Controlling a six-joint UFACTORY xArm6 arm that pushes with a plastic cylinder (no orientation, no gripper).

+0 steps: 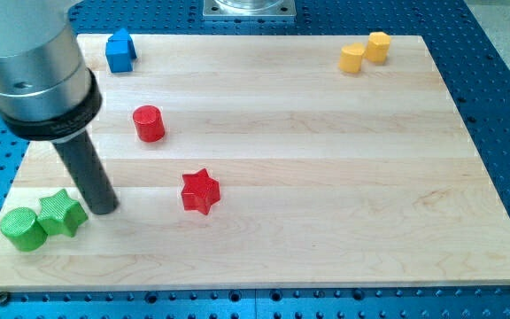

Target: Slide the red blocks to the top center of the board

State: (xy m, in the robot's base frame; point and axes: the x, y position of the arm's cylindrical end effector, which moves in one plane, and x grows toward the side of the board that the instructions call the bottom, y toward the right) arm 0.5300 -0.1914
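Jaws-less, my tip (pixel 103 209) rests beside green star (pixel 62 213), left of red star (pixel 200 191).

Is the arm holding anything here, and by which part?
Nothing is held. My tip rests on the board just right of the green star, apart from both red blocks.

1. The surface (pixel 326 177) is a pale wooden board with lengthwise grain, lying on a blue perforated base (pixel 503 133).
2. My tip (pixel 104 209) rests on it near the view's bottom left.
3. A green star (pixel 62 213) sits just left of my tip, touching a green cylinder (pixel 22 229) further left.
4. A red star (pixel 200 191) lies to my tip's right; a red cylinder (pixel 149 123) lies above it.
5. A blue block (pixel 120 50) stands far above; two touching yellow blocks (pixel 365 51) sit well apart at the top right.
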